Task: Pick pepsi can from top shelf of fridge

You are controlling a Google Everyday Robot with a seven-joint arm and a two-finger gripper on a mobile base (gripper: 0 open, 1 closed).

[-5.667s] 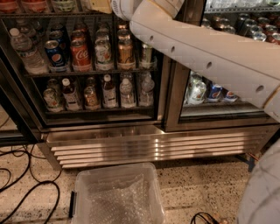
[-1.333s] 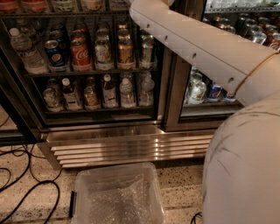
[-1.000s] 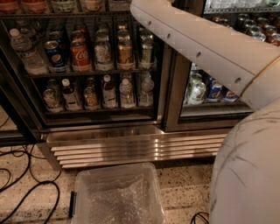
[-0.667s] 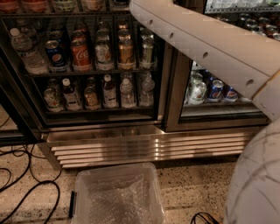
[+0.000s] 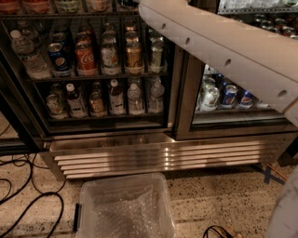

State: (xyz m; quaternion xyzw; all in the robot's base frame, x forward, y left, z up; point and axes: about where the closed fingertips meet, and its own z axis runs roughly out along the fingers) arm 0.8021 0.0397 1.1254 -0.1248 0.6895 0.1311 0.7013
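The fridge [image 5: 116, 153] fills the view, with dark-framed glass doors and a louvred steel base. A blue pepsi can [image 5: 59, 58] stands at the left of the middle visible shelf, next to a red Coca-Cola can [image 5: 86, 59]. More pepsi cans [image 5: 229, 95] stand behind the right door. Only the bottoms of the top-shelf cans [image 5: 37, 5] show at the upper edge. My white arm [image 5: 219, 51] reaches from the right up past the top edge. My gripper is beyond that edge, out of view.
A clear plastic bin [image 5: 125, 209] lined with bubble wrap stands on the speckled floor in front of the fridge. Black cables [image 5: 18, 195] lie on the floor at the left. Cans and bottles [image 5: 116, 97] fill the lower shelves.
My arm's bulky lower part has drawn back to the right, uncovering the lower right of the view. The upper link still reaches past the top edge. The cans have not moved.
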